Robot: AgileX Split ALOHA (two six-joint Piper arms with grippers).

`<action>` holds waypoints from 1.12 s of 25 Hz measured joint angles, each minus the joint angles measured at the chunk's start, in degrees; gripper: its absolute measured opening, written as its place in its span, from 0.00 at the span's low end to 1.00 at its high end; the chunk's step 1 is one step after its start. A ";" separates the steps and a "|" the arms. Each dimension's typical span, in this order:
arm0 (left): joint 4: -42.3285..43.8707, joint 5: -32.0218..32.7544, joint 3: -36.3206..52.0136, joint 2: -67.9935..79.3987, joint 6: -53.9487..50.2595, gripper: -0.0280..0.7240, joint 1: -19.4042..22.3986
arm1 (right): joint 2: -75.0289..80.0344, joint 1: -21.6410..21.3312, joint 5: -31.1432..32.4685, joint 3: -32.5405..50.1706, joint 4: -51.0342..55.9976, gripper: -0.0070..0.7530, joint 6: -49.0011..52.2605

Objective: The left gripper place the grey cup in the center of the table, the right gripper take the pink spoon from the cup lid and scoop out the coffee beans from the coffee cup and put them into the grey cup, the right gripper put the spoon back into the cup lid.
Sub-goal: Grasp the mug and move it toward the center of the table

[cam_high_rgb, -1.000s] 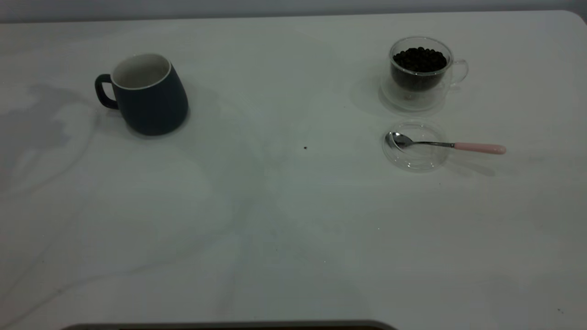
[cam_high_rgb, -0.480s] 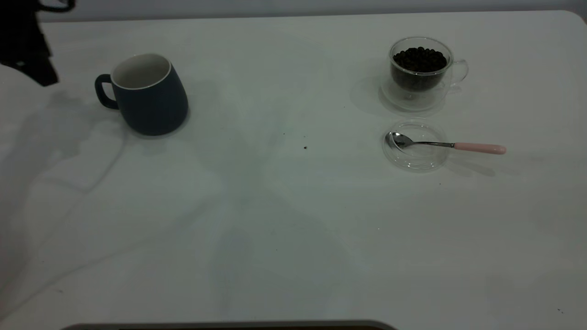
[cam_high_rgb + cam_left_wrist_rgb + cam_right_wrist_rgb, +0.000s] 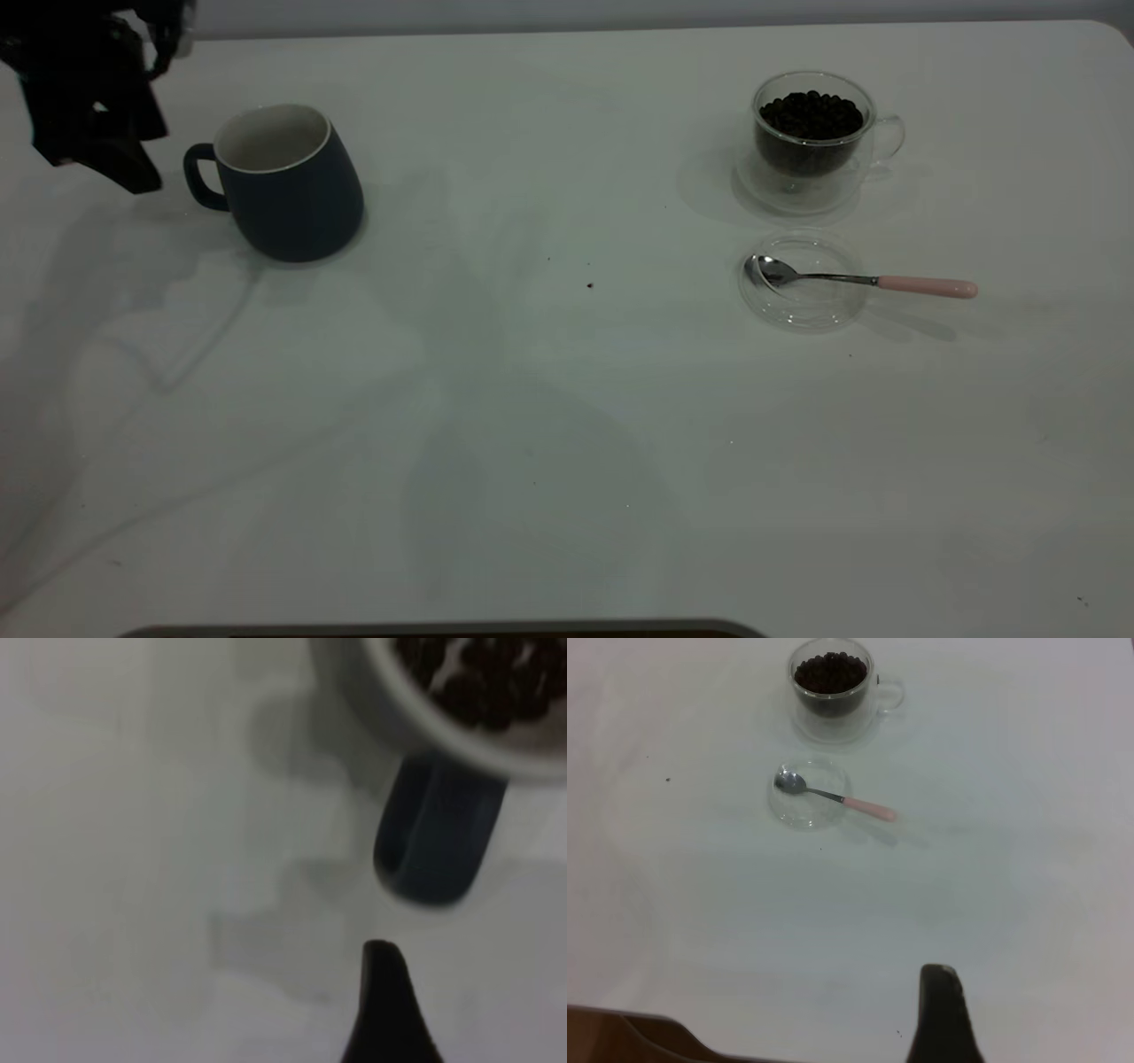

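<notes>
Step in hand, by the look of it: approach for the grab on the grey cup (image 3: 292, 195), nothing moved to centre yet.

Far left, near the back edge of the worktop (image 3: 567, 399): left tool (image 3: 97, 115), hanging just beside the cup's handle (image 3: 199, 177), apart from it, no contact. Holds nothing. How far open: can't tell, dark bulk only in the exterior view and just one tip in the left wrist view.

Next along: grey cup upright, handle towards the tool, white inside showing. Left wrist view looks down on handle and a bit of rim, w/ dark blotches inside the rim; can't tell what.

To do it well: line up on the handle or the rim by it, come down square, close firm. Rounded belly likely to slip in a side pinch. Carry low and level, set down approx. mid-worktop, where only a few dark specks lie.

Right of centre: cup lid (image 3: 802, 306) flat, pink spoon (image 3: 864, 281) w/ bowl in the lid, pink handle out over the rim to the right. Just behind it, coffee cup (image 3: 811, 151), coffee beans (image 3: 811, 113) near the brim.

Right tool (image 3: 939, 983): out of the exterior view, well apart from lid and spoon per right wrist view, holding nothing; opening can't tell.
</notes>
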 joint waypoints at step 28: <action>-13.58 -6.35 0.00 4.46 16.35 0.79 -8.71 | 0.00 0.00 0.00 0.00 0.05 0.77 0.00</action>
